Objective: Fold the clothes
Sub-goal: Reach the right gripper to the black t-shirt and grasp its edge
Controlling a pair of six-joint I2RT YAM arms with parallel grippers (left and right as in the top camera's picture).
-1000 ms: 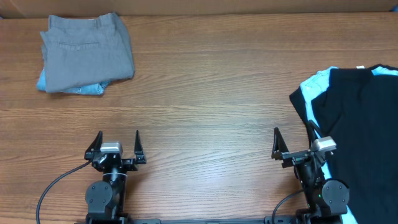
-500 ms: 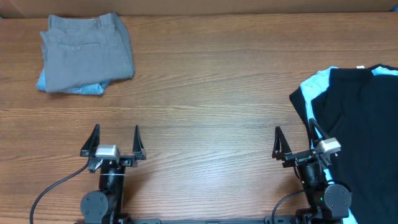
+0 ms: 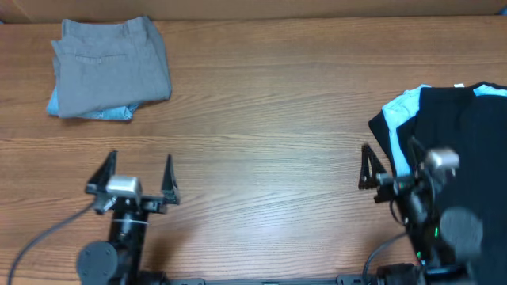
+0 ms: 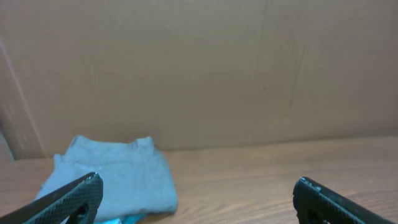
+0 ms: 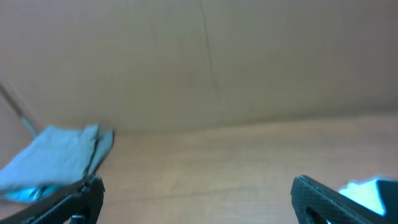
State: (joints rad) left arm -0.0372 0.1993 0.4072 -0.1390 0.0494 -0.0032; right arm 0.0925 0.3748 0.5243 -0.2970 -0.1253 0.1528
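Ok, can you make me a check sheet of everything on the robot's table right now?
Surface: wooden table, no spills or marks seen.
Job's things: black T-shirt lying unfolded at the right edge on top of a light blue T-shirt; both run out of view.
Clutter: folded grey trousers at the far left, resting on something blue.
Grippers: left gripper open, holding nothing; right gripper open, holding nothing, at the shirts' left edge, blurred.
Cables: black cable by the left arm's base; second cable by the right arm's base.
Surroundings: brown cardboard wall behind the table.
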